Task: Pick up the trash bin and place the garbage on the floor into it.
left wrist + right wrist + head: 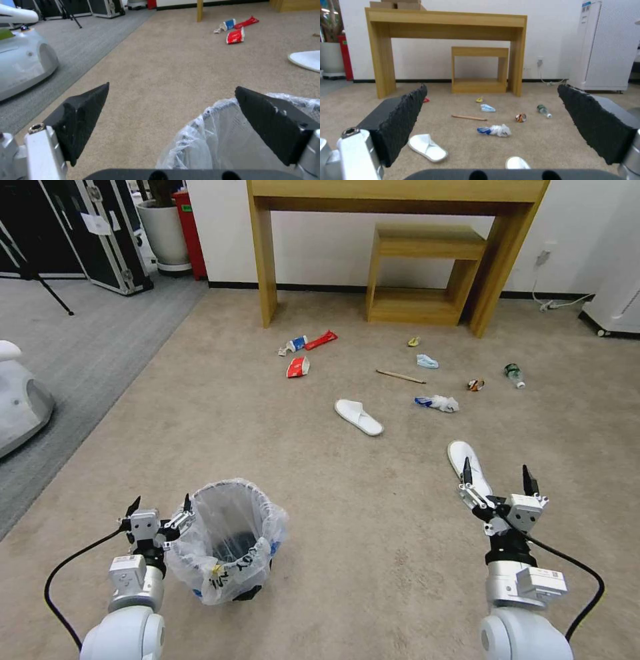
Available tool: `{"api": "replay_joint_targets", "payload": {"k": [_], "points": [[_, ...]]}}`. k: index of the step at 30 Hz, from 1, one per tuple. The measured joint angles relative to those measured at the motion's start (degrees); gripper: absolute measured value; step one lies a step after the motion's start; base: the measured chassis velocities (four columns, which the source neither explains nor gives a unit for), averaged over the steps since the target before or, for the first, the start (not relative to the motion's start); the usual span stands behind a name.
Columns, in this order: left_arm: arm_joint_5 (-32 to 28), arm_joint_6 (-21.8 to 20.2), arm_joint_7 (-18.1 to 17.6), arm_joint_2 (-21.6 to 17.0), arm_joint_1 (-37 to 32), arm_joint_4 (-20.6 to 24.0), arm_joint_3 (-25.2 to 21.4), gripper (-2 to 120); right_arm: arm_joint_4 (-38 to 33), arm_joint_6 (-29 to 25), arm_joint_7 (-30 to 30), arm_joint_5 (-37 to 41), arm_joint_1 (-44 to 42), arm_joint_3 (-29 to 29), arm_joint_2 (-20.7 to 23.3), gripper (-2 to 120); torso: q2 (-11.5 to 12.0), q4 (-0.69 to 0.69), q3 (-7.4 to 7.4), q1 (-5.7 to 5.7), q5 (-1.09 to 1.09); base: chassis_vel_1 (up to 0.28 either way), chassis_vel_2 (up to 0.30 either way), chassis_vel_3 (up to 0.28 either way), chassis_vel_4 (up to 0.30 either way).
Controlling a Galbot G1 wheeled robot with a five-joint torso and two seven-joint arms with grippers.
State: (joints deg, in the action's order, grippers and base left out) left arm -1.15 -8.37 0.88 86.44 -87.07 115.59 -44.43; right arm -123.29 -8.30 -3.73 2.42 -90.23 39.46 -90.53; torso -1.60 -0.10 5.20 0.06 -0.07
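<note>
The left tool [160, 511] hangs low over the carpet at the near left, its fingers spread wide and holding nothing. The trash bin [230, 543] stands upright on the floor [200, 413] just to the right of it. In the left wrist view the tool's right finger [270, 120] sits over the bag-lined rim while the other finger hangs outside, over bare carpet, so the rim looks to lie between them. The left arm is plainly the nearer one for lifting the bin; it reaches forward from the shoulder with the wrist level and the fingers pointing ahead.

Farther on, the garbage is scattered before the wooden table [400, 220]: red wrappers [320, 340], a slipper [359, 417], a stick [400, 376], a tissue [440, 403], a bottle [515, 375]. At the right, the right tool [497, 480] is also wide and empty, held forward over a second slipper [460, 453].
</note>
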Motion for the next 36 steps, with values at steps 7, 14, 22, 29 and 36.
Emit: {"api": "replay_joint_targets", "payload": {"k": [7, 14, 22, 29, 36], "points": [[0.0, 0.0, 0.0, -0.1, 0.0, -0.1, -0.1, 100, -0.2, 0.5, 0.0, 0.0, -0.1, -0.1, 0.0, 100, 0.0, 0.0, 0.0, 0.0, 0.0, 0.0, 0.0, 0.0, 0.0], [0.0, 0.0, 0.0, -0.3, 0.1, -0.3, -0.1, 100, -0.3, 0.6, 0.1, 0.0, 0.1, 0.0, 0.0, 100, 0.0, 0.0, 0.0, 0.0, 0.0, 0.0, 0.0, 0.0, 0.0], [0.1, 0.0, 0.1, -0.2, 0.4, -1.1, 0.1, 100, 0.3, 0.7, 0.4, 0.1, 0.6, 0.4, 0.0, 99, 0.0, 0.0, 0.0, 0.0, 0.0, 0.0, 0.0, 0.0, 0.0], [0.2, 0.0, 0.1, -0.2, 0.6, -1.6, 0.1, 100, 1.0, 0.5, -0.4, 0.1, 0.9, 0.1, 0.0, 100, 0.0, 0.0, 0.0, 0.0, 0.0, -0.045, 0.045, 0.045, -0.04], [-2.7, -2.1, -0.7, -3.4, 0.4, -1.4, 0.1, 100, 0.8, 1.2, -1.4, 0.4, 0.9, -0.3, 0.8, 100, 0.0, 0.0, 0.02, 0.01, 0.0, -0.051, 0.05, 0.04, -0.045]]}}
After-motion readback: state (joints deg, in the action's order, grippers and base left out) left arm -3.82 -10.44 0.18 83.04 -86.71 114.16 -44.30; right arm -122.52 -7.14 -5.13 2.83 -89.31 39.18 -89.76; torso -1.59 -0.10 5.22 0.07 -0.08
